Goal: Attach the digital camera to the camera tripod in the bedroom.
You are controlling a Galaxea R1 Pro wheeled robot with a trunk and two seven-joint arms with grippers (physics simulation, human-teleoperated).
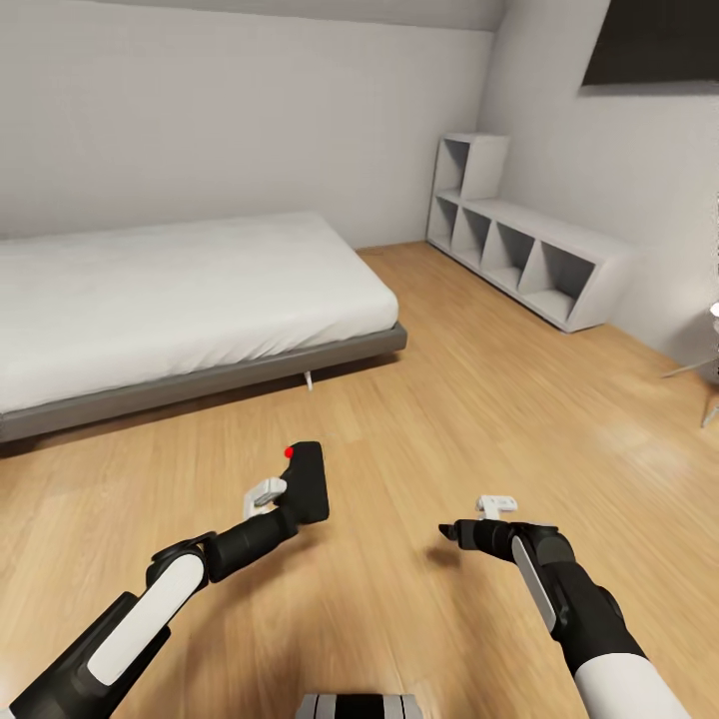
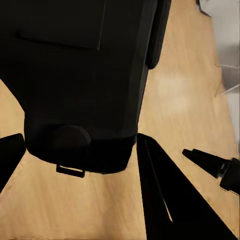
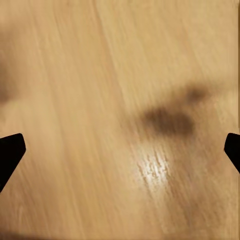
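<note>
Digital camera (image 1: 309,484): black, red spot on top.
Floor (image 1: 479,399): light wood planks.
Bed (image 1: 180,290): white mattress, grey frame.
Shelf unit (image 1: 529,250): light grey.

Thin silver legs (image 1: 699,384), perhaps the camera tripod, are cut off at the head view's right edge.

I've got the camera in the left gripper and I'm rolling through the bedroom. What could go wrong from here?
1. The digital camera is held out over bare wood floor. If the left gripper loosens its hold, the camera would likely drop onto it.
2. The bed lies close ahead on the left. Swinging the left arm or turning that way may knock the camera against its frame.
3. The right gripper is open and empty, and it hangs near the camera. Crossing the arms risks a bump.
</note>
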